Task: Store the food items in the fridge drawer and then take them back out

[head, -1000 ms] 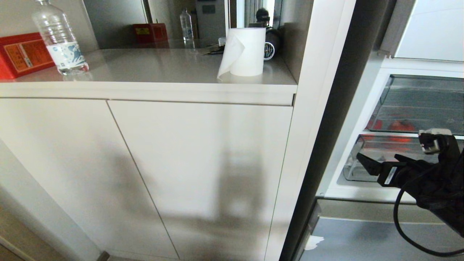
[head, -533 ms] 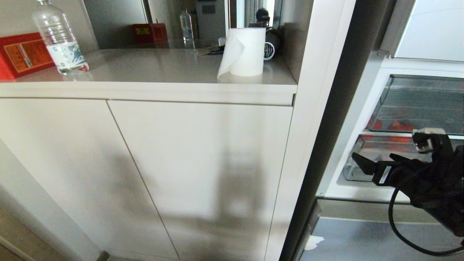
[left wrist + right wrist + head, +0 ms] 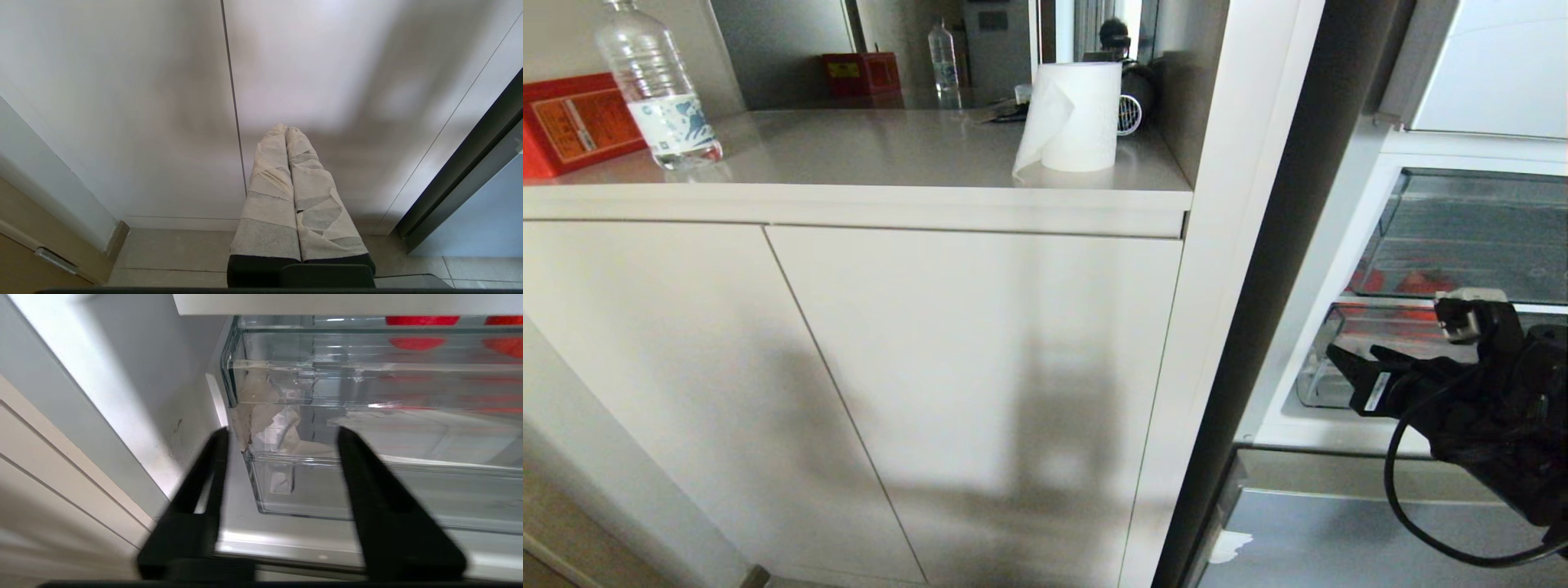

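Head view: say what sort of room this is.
Most likely a home kitchen: an open fridge with a clear drawer, a countertop over white cupboards, a paper towel roll and a water bottle.

Countertop (image 3: 874,155) to my left, pale grey, glossy. On it: clear water bottle (image 3: 658,86) upright near the left end; red box (image 3: 572,122) just beside the bottle, cut off by the frame edge; white paper roll (image 3: 1078,114) upright near the right end, a loose sheet hanging down its side. Further back, a mirror reflecting the bottle (image 3: 942,53) and red box (image 3: 859,73).

Fridge shelf (image 3: 1339,433) ahead on my right, white. The fridge drawer (image 3: 327,416), clear plastic, sits on it; torn white patch (image 3: 269,428) on the grey panel below it.
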You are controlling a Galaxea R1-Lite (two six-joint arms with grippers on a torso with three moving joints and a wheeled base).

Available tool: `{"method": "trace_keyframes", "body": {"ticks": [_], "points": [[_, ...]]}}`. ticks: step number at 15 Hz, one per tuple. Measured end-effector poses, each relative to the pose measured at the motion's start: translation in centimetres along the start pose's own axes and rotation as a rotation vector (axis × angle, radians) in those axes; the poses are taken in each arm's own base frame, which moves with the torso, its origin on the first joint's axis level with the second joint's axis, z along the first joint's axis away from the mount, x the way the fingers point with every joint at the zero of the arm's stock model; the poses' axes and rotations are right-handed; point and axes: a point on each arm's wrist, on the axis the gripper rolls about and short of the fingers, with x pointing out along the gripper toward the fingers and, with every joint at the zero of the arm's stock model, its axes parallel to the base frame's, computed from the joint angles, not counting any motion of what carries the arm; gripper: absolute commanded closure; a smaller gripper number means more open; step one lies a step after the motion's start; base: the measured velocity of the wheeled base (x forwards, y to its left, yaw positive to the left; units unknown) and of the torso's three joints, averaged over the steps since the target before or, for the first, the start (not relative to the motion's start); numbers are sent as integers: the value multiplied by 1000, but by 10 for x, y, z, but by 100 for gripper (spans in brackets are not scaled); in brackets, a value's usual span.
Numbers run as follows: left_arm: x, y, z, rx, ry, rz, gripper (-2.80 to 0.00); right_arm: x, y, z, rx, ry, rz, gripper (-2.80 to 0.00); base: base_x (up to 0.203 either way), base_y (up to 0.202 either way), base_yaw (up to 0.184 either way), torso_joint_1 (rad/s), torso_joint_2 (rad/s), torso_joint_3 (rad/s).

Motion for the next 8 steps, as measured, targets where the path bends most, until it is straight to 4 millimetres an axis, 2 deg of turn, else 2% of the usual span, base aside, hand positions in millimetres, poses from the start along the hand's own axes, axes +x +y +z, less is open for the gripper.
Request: {"method": "trace_keyframes", "body": {"ticks": [8], "points": [[0,0,0,0,0,0,0,8,7,-5,0,-25,21,0,0,0,0,0,0,0]]}}
